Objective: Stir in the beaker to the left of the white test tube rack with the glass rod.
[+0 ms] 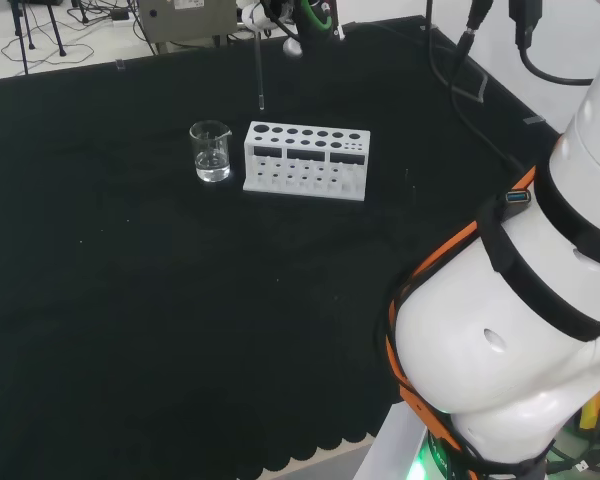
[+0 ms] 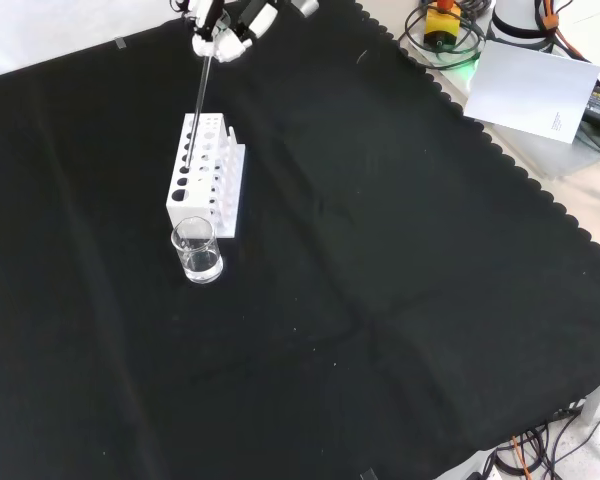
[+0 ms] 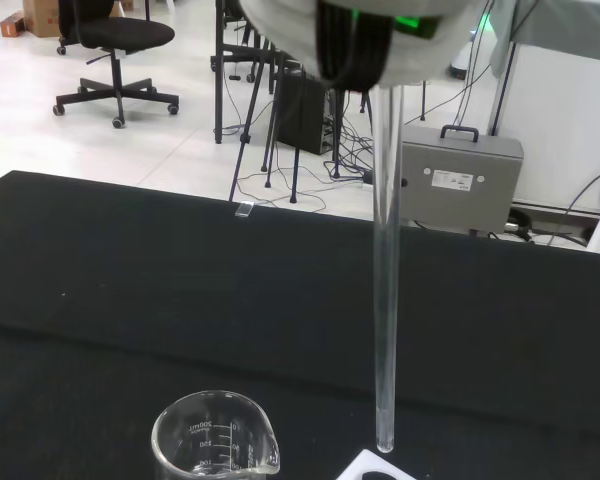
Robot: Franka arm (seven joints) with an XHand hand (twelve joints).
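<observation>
In the front view the glass beaker [image 2: 197, 250], with a little clear liquid, stands nearest on the black cloth [image 2: 380, 300], touching or just beside the near end of the white test tube rack [image 2: 207, 172]. Farther off, the hand [image 2: 225, 25] pinches the glass rod [image 2: 201, 90] by its top, hanging upright by the rack's near end, well clear of the beaker.

hand [image 2: 223, 28] cut off at front view's top, in wrist view beaker [image 3: 216, 438] base cropped, rack corner [image 3: 378, 468] barely showing

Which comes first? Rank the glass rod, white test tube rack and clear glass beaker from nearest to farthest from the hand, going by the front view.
1. Glass rod, held in the hand.
2. White test tube rack, below the hand.
3. Clear glass beaker, just past the rack's near end.
</observation>
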